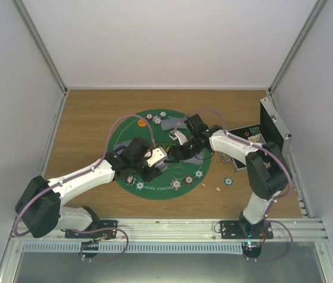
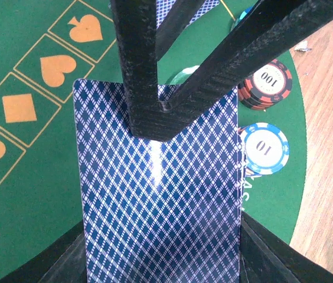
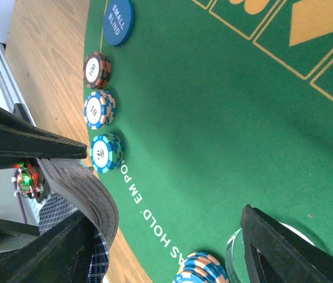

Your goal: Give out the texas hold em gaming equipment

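Note:
A thick deck of blue-diamond-backed playing cards (image 2: 160,194) sits upright in my left gripper (image 2: 160,254), which is shut on it over the green felt mat (image 1: 132,133). In the right wrist view the deck (image 3: 90,194) bows beside my right gripper's left finger. My right gripper (image 3: 166,215) is open, with bare felt between its fingers; one of its black fingers (image 2: 138,65) reaches down beside the deck. A red 100 chip stack (image 2: 267,82) and a blue 10 chip (image 2: 264,147) lie right of the deck. A teal 50 chip (image 3: 105,153) and a blue small-blind disc (image 3: 118,20) sit near the mat's rim.
An open silver case (image 1: 273,127) stands at the right edge of the wooden table. A lone chip (image 1: 228,181) lies on bare wood right of the mat. An orange disc (image 1: 141,123) and loose cards (image 1: 169,122) lie on the mat's far side. Both arms meet mid-mat.

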Robot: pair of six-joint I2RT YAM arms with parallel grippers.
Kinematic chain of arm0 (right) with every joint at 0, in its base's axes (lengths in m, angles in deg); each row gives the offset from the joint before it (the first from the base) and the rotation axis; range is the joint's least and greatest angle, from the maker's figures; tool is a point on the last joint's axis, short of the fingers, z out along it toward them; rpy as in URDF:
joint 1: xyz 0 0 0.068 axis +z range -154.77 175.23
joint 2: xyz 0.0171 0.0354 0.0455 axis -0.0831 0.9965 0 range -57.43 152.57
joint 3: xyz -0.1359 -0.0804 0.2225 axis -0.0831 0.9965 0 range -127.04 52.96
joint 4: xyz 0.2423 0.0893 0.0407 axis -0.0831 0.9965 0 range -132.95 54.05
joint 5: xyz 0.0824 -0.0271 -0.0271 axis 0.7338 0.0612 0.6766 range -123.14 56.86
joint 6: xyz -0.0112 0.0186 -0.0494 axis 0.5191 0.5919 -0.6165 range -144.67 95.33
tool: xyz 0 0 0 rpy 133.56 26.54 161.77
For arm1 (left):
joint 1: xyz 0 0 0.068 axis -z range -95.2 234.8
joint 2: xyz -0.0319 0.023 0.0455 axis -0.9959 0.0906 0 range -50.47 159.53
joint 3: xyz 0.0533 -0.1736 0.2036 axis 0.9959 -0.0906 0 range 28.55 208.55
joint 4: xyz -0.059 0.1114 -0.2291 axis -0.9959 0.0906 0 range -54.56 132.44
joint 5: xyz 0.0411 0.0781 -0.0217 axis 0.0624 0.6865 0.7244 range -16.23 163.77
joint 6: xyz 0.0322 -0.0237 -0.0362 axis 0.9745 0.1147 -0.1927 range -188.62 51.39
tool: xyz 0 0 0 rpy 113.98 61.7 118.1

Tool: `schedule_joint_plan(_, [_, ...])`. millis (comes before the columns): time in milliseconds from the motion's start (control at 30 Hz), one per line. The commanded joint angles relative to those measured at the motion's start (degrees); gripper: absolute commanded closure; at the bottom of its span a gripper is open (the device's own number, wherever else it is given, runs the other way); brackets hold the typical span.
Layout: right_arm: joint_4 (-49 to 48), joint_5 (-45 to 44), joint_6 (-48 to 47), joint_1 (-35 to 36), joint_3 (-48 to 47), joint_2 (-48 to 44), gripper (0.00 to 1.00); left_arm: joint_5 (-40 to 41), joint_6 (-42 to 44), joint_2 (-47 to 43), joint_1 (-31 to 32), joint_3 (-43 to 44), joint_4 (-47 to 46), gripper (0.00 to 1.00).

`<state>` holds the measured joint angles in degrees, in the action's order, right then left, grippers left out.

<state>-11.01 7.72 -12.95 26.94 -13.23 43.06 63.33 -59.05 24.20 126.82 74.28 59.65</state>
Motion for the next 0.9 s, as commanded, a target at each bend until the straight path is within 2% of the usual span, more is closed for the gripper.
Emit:
schedule_joint_plan(0, [0.6, -1.12, -0.9, -0.86, 1.37, -1.46, 0.36, 0.0, -0.2, -1.01, 0.34, -0.37, -2.68, 0.45])
schedule_joint_plan(100, [-0.14, 1.7, -0.95, -0.86, 1.5, -1.99, 0.49, -0.07, -0.18, -1.11, 0.34, -0.38, -2.81, 0.45])
schedule_joint_plan(267, [-0.68, 6.52, -1.34, -0.85, 1.72, -2.72, 0.84, 0.15, -0.32, -1.0, 0.34, -0.47, -2.85, 0.45])
schedule_joint_plan(367, [-0.82, 7.34, -1.38, -0.85, 2.22, -3.68, 0.98, 0.31, -0.71, -0.92, 0.37, -0.48, -2.89, 0.45])
schedule_joint_plan(500, [-1.22, 7.62, -1.16, -1.69, 2.91, -5.99, 0.99, 0.71, -1.26, -1.41, 0.34, -1.16, -2.88, 0.45])
schedule_joint_plan(633, [-0.45, 2.47, -1.58, -4.24, 2.67, -7.46, 1.0, 1.86, -1.38, -1.84, 0.27, -1.92, -3.45, 0.45])
schedule_joint_plan(767, [2.44, -14.52, -2.43, -5.68, -0.53, -7.77, 0.99, 2.66, -1.69, -2.05, -1.12, -2.58, -4.25, 0.45])
schedule_joint_plan(867, [2.32, -23.88, -2.73, -5.61, -3.55, -6.91, 0.99, 3.65, -1.74, -2.06, -3.01, -2.27, -4.06, 0.45])
